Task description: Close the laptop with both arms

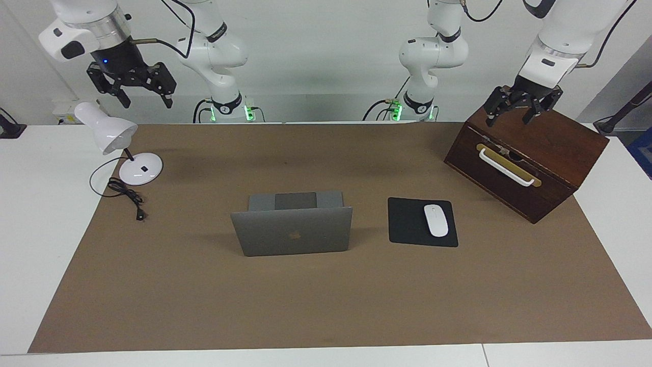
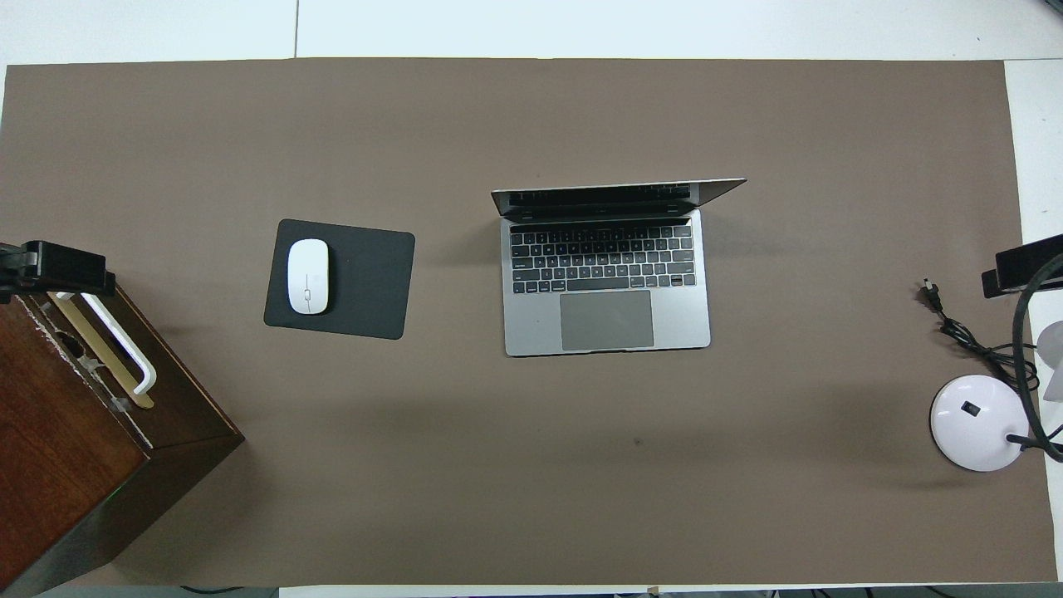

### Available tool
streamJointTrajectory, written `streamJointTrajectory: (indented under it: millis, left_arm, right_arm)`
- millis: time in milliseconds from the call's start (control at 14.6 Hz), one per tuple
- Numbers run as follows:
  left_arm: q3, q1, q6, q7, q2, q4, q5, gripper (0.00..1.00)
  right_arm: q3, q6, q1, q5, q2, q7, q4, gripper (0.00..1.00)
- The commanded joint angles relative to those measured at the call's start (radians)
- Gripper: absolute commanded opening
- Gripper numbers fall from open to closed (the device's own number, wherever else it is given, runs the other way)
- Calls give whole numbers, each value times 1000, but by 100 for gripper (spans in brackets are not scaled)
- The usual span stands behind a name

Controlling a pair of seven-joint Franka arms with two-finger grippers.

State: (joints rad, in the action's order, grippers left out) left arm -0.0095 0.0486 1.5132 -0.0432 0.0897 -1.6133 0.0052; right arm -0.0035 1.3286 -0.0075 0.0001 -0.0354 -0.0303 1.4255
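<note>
The silver-grey laptop (image 1: 291, 229) stands open in the middle of the brown mat. Its lid with the apple logo is upright and the screen faces the robots. In the overhead view the laptop (image 2: 606, 282) shows its keyboard and trackpad. My left gripper (image 1: 509, 121) hangs open and empty in the air over the wooden box, well away from the laptop. My right gripper (image 1: 146, 102) hangs open and empty in the air over the desk lamp, also well away from the laptop. Neither gripper touches anything.
A black mouse pad (image 1: 407, 224) with a white mouse (image 1: 436, 220) lies beside the laptop toward the left arm's end. A dark wooden box (image 1: 530, 163) with a white handle stands at that end. A white desk lamp (image 1: 117, 140) with a black cord (image 1: 127, 196) stands at the right arm's end.
</note>
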Motion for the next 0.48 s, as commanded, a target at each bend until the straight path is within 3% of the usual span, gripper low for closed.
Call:
streamJointTrajectory:
  millis: [0,412]
  left_arm:
    - [11,17,-1,2,-10,23,-7,100]
    - [11,17,-1,2,-10,23,-7,100]
  right_arm:
    - [8,-25,-9,-9,3,15,-17,100]
    - [14,27,-9,-9,0,90,-7,100]
